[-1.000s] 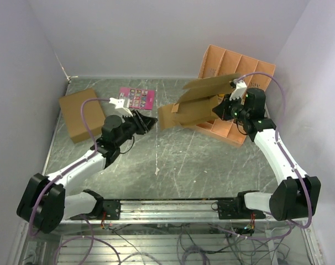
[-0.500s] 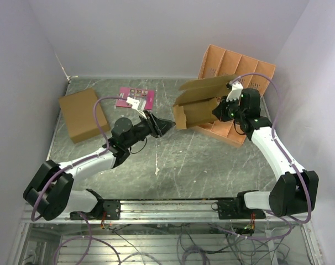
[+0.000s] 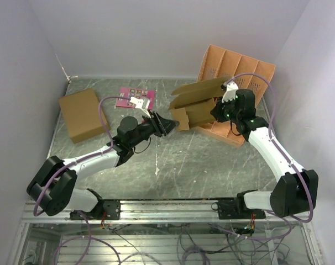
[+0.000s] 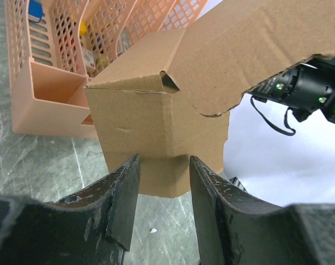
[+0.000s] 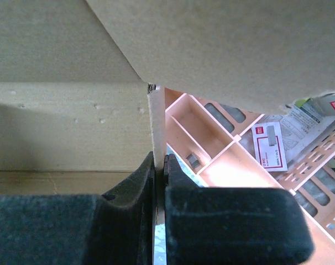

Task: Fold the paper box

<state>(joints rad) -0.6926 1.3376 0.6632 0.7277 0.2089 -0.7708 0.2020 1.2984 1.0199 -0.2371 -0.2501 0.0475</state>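
Plain brown paper box (image 3: 196,109), partly formed, flaps open, tilted, midair.

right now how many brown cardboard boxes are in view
2: the paper box held up by the right tool, and a wider cardboard box lying flat at far left.

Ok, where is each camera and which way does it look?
Top camera: high behind the arms, looking down on the grey marbled table; both arms show, the left hand near and the right hand gripping the brown thin cardboard paper box.
Left wrist camera: on the left arm, looking forward between its two black fingers at the box's end.
Right wrist camera: on the right arm, looking along its fingers pinching a box edge.
Shared: both wrist views show the box and the peach plastic compartment basket.
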